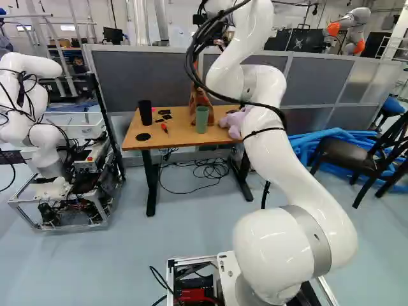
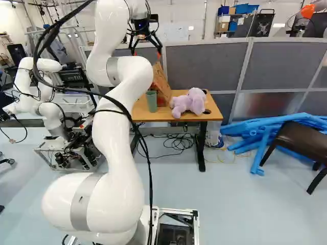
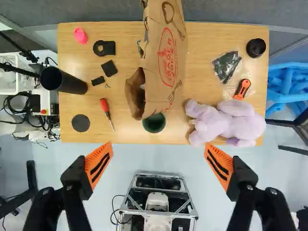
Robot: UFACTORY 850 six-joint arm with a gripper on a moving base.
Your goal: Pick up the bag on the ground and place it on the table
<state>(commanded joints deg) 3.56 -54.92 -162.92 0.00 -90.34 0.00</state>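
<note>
From where I'm standing, the brown paper bag [image 3: 166, 62] is on the table [image 3: 202, 33] already, not on the ground, so the placing looks done. It's tilted, w/ the green cup [image 3: 154, 123] just beside it & the purple plush toy [image 3: 226, 122] on the cup's other side. Gripper [image 3: 158, 147] is wide open w/ nothing b/w its orange pads [image 3: 98, 166], up above & short of the table edge. Bag's prob. light, thin-walled & soft: creased sides would fold in under a squeeze, & paper could tear at a corner if dragged. Can't tell what's inside, so wt. is a guess. Not v. slippery, I'd say; rubbery pads should hold it OK. If it needs a regrip, pinch across the narrow width nr. the middle, gently; skip the gaping mouth, b/c it'd crumple, & mind the cup, which could tip if knocked.
</note>
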